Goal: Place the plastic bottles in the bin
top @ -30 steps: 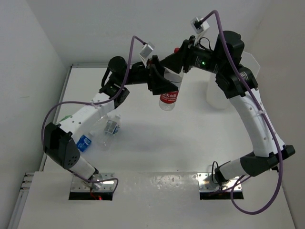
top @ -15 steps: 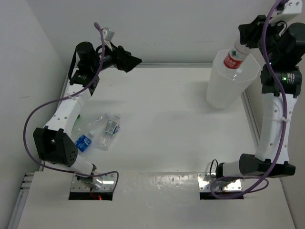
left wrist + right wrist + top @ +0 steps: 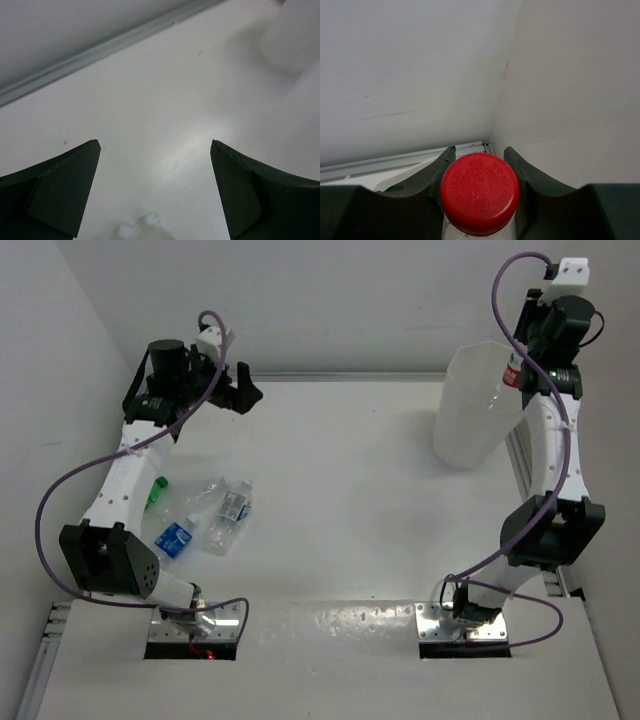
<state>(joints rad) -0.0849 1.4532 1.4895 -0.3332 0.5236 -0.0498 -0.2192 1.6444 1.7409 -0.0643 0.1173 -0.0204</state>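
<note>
Plastic: one bin (image 3: pixel 465 430), one gripped bottle (image 3: pixel 479 192), three-plus loose bottles (image 3: pixel 228 512).

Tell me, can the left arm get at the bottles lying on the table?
Probably yes: the left gripper is open and empty, and nothing covers the bottles on its side.

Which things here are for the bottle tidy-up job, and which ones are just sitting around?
For the job:
bin
red-capped bottle, held in the right claw by the bin's rim
blue-label bottle, grey-label bottle and green bottle, lying on the table
left claw, open

Just there:
purple cables
metal base plates
</note>
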